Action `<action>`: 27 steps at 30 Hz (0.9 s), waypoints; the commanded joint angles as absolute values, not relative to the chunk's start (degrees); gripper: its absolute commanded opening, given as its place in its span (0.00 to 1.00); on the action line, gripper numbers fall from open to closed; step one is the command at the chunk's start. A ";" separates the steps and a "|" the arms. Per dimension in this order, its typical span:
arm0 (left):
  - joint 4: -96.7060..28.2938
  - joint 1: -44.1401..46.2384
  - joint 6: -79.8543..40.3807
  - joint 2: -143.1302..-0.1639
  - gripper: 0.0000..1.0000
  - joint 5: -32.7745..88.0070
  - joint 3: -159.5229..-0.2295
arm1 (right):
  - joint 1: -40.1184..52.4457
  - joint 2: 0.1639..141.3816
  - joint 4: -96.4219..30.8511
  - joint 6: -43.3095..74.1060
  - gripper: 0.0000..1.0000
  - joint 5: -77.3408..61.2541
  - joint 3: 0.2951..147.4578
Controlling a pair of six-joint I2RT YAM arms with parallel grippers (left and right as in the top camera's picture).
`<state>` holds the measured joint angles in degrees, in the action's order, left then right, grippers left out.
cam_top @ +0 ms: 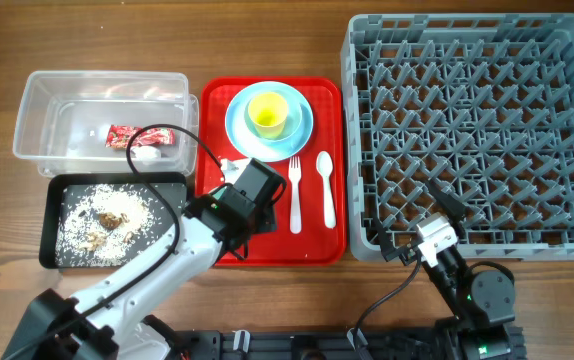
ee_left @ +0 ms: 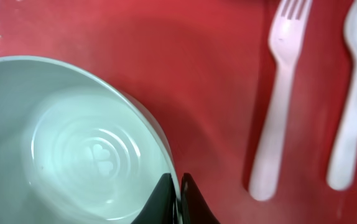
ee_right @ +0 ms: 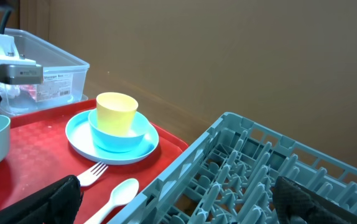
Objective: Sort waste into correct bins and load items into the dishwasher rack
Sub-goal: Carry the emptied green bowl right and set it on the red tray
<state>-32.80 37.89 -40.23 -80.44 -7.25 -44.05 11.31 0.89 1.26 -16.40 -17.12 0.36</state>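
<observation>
L gripper [ee_left: 178, 196] sat closest, jaws shut, seemingly pinching the mint bowl [ee_left: 73, 143] at its rim on the red tray [ee_left: 216, 93]. Waste looked done: wrapper [cam_top: 127, 135] & tissue [cam_top: 147, 155] in clear tub [cam_top: 37, 110], rice scraps [cam_top: 107, 215] in black tray [cam_top: 52, 250]. Rack [cam_top: 367, 60] held nothing yet; plate [cam_top: 302, 130] w/ cup [cam_top: 267, 113], fork [cam_top: 294, 195], spoon [cam_top: 326, 190] were all on the tray. R gripper [ee_right: 175, 193] stood wide open, empty, by rack's front edge. Overhead, the arm hid the bowl; wrist view cropped it.
</observation>
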 commanded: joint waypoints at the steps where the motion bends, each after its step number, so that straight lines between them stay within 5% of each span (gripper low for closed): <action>1: -32.53 38.09 -40.95 -81.89 0.04 -12.29 -44.71 | 11.31 0.43 1.41 -16.47 1.00 -17.50 0.30; 4: -32.36 38.09 -40.97 -81.89 0.06 -14.15 -44.69 | 11.31 0.43 1.41 -16.47 1.00 -17.50 0.30; 6: -32.08 38.09 -40.97 -81.89 0.20 -14.20 -44.71 | 11.31 0.43 1.41 -16.49 1.00 -17.50 0.30; 8: -31.81 38.09 -40.95 -81.89 0.23 -14.24 -44.69 | 11.31 0.43 1.41 -16.47 1.00 -17.50 0.30; 13: -30.52 37.98 -40.73 -81.73 0.61 -15.11 -45.91 | 11.31 0.43 1.41 -16.49 1.00 -17.50 0.30; 21: -36.82 33.10 -40.58 -79.09 0.61 -15.25 -54.59 | 11.31 0.43 1.41 -16.47 1.00 -17.50 0.30; 27: -44.62 20.05 -35.38 -75.94 0.60 -14.61 -63.40 | 11.31 0.43 1.41 -16.47 1.00 -17.50 0.30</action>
